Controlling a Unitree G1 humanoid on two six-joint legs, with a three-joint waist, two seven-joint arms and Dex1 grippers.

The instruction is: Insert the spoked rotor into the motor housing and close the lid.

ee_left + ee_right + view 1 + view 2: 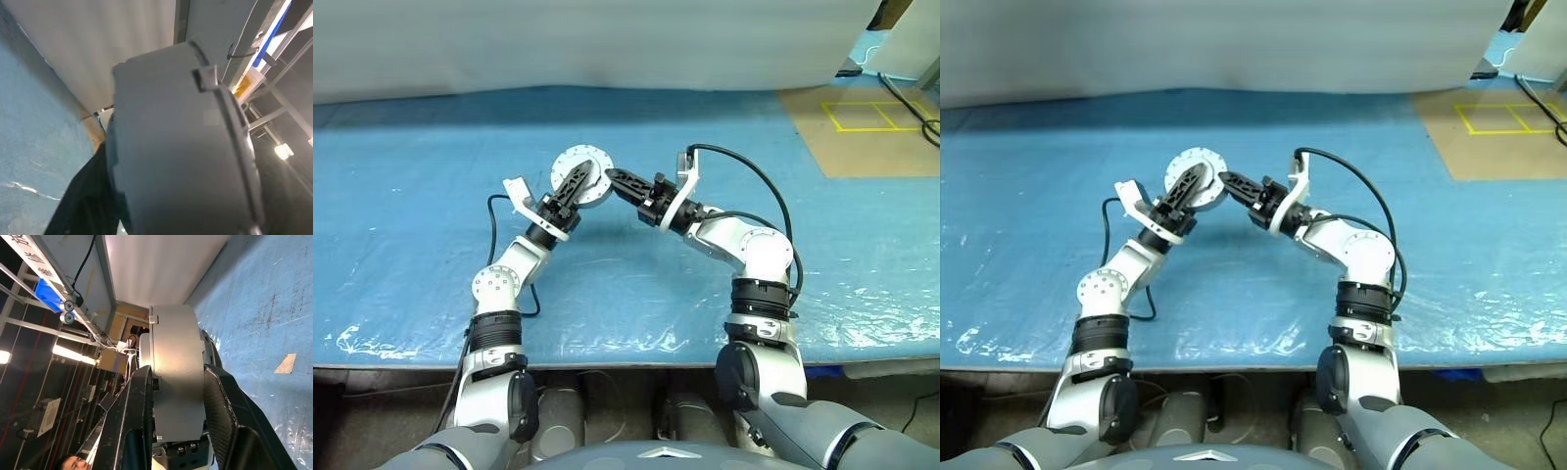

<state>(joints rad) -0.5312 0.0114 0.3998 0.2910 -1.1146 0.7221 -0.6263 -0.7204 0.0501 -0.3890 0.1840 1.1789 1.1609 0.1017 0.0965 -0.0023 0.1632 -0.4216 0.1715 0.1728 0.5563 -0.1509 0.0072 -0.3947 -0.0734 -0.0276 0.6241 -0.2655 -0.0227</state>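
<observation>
The motor housing (583, 176) is up in the air here, held above the blue-covered table (401, 245), over its middle and toward the far edge, round grey face turned up at the head camera with a ring of small holes near its rim. In the right wrist view it shows edge-on as a thick grey drum (176, 377) with a small tab at its top edge, and the right gripper (619, 181) has it: one black finger (129, 421) on one flat face, the other (222, 411) on the opposite face, clamped across the thickness. So the right fingers are gripping the housing, arm reaching in from the right with its black cable looping over the wrist. From the other side comes the left gripper (576, 181), black fingers laid up across the housing's grey face in the head views; whether they are pinching it or just resting against it, I cannot tell. The left wrist view has the grey body (181, 147) pressed right up close, a notched tab on its rim, one dark finger (85, 205) alongside it. Whether the lid is shut over the housing I cannot make out. On the table's far right corner lies a brown patch marked with yellow lines. A white sheet (587, 39) runs along the far edge.
</observation>
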